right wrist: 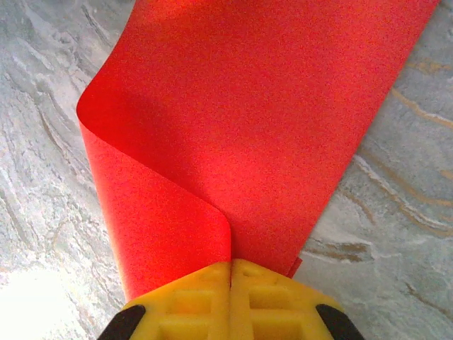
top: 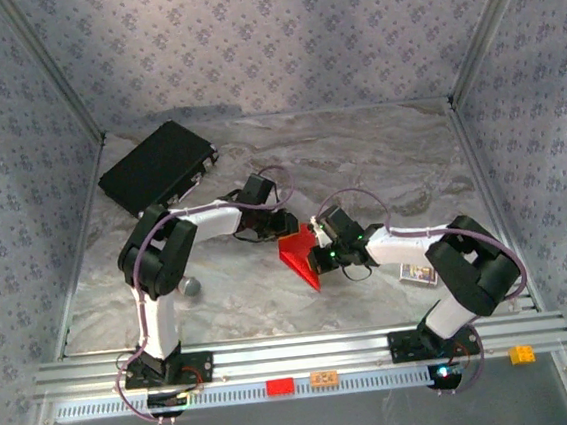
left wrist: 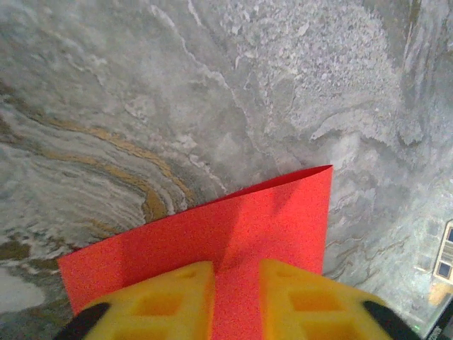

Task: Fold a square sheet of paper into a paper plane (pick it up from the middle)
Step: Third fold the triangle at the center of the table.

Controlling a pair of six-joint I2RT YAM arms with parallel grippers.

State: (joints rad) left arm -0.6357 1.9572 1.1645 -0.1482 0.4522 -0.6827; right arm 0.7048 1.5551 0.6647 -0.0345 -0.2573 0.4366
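Note:
The square sheet of paper [top: 298, 256] is bright red and curled over into a wedge at the middle of the table, between the two arms. In the right wrist view the paper [right wrist: 269, 106] bends round in a soft loop, and both layers run into my right gripper [right wrist: 231, 273], whose yellow fingers are pressed together on it. My right gripper [top: 320, 251] is at the sheet's right side. My left gripper [top: 286, 222] is at its far edge. There the yellow fingers [left wrist: 163, 301] stand a little apart, with the paper [left wrist: 248, 219] showing in the gap of the left gripper [left wrist: 236, 283].
A black case [top: 157, 166] lies at the back left. A small grey round object [top: 189, 286] sits by the left arm, and a small printed card [top: 418, 273] lies right of the right gripper. Red [top: 279, 386], orange [top: 325, 377] and yellow [top: 522, 354] blocks rest on the front rail.

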